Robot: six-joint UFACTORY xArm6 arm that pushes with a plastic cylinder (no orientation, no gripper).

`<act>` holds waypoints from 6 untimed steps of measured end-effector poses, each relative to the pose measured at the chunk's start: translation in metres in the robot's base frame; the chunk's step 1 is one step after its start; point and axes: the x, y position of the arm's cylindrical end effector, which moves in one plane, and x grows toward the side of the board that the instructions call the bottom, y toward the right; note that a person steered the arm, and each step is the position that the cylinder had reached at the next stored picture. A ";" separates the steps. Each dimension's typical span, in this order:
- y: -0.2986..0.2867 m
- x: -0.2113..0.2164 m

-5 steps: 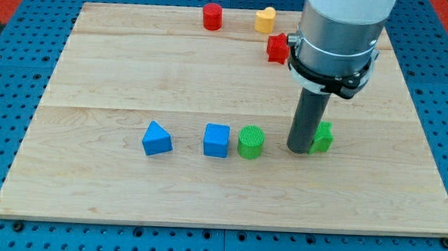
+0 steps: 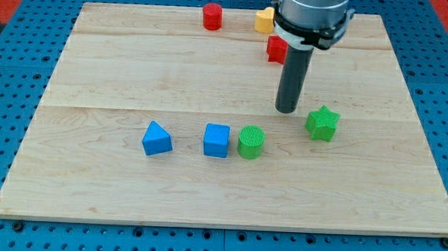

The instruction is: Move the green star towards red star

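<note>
The green star (image 2: 322,123) lies on the wooden board right of centre. The red star (image 2: 276,49) lies near the view's top, partly hidden behind the arm. My tip (image 2: 286,109) rests on the board up and to the left of the green star, with a small gap between them. It stands below the red star.
A red cylinder (image 2: 212,16) and a yellow block (image 2: 264,20) lie at the view's top. A blue triangle (image 2: 157,139), a blue cube (image 2: 216,140) and a green cylinder (image 2: 250,142) stand in a row left of the green star. The board (image 2: 97,74) ends at a blue pegboard surround.
My tip has moved up and slightly left, away from the green star. The green star now shows fully and sits a little higher than before.
</note>
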 end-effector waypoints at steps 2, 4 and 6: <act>-0.006 0.089; 0.052 0.077; 0.075 0.014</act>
